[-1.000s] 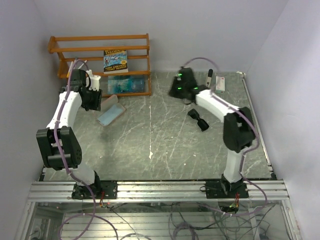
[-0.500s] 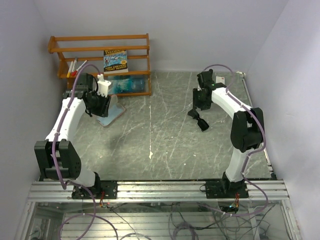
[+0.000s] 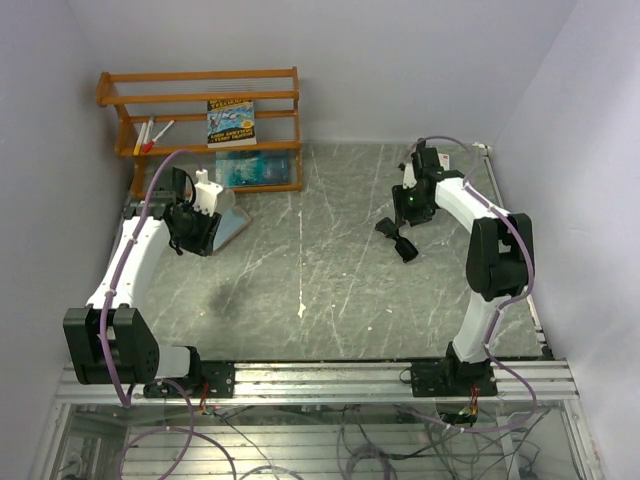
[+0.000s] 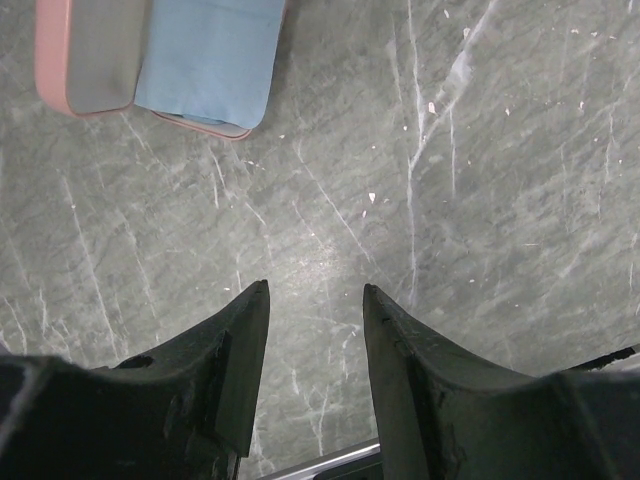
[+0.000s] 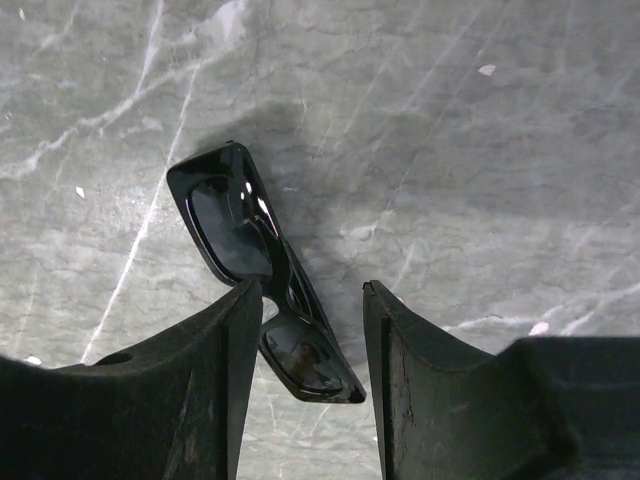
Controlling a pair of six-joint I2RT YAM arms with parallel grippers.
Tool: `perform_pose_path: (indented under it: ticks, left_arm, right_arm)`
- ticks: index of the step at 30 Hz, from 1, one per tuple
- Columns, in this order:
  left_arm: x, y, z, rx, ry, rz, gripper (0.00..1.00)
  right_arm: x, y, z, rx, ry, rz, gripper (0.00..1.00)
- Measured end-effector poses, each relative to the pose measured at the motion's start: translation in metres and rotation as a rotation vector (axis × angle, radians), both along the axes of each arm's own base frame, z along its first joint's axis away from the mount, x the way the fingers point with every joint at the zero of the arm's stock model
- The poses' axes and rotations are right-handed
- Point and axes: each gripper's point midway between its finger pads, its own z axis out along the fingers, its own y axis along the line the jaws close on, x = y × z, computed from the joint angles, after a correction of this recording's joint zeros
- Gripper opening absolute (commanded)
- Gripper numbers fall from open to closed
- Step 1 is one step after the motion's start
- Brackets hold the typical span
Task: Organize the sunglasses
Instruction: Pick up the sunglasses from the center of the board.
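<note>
Black sunglasses (image 3: 398, 241) lie folded on the grey table right of centre. My right gripper (image 3: 409, 214) hangs just over them, pointing down. In the right wrist view it (image 5: 312, 287) is open, and one lens of the sunglasses (image 5: 240, 225) lies between the fingertips (image 5: 245, 300), touching neither that I can tell. An open glasses case (image 3: 233, 219), pink with a blue lining, lies at the back left. My left gripper (image 3: 196, 238) is beside it, open and empty. In the left wrist view it (image 4: 315, 290) is above bare table, with the case (image 4: 200, 60) ahead to the upper left.
A wooden shelf (image 3: 200, 100) stands at the back left with a book (image 3: 231, 121), markers (image 3: 150, 135) and a blue packet (image 3: 245, 168) on it. White walls close in on three sides. A metal rail (image 3: 320, 382) runs along the near edge.
My right gripper has swung from the back of the table down over the sunglasses. My left gripper has moved nearer, beside the case. The sunglasses and case have not moved.
</note>
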Motion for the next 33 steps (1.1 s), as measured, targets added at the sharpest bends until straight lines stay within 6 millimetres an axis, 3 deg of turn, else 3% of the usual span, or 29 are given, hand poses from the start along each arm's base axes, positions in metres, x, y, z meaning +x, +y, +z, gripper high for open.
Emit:
perform_pose_path:
  ticks: [4, 17, 28, 31, 33]
  left_arm:
    - [0.0, 0.0, 0.0, 0.0, 0.0, 0.001, 0.54]
    - [0.0, 0.0, -0.003, -0.001, 0.014, 0.003, 0.53]
    - [0.0, 0.0, -0.005, -0.002, 0.026, 0.006, 0.53]
    - [-0.001, 0.0, -0.006, -0.003, 0.029, 0.008, 0.53]
    - [-0.002, 0.0, -0.006, -0.003, 0.031, 0.009, 0.53]
  right_arm:
    - [-0.006, 0.003, -0.012, 0.017, 0.02, 0.043, 0.45]
    - [-0.001, 0.018, -0.032, 0.101, 0.02, 0.087, 0.43]
    - [-0.018, 0.022, -0.044, 0.137, 0.05, 0.091, 0.41]
    - [-0.025, 0.021, -0.044, 0.139, 0.06, 0.09, 0.36]
    - [-0.026, 0.021, -0.043, 0.139, 0.06, 0.09, 0.25]
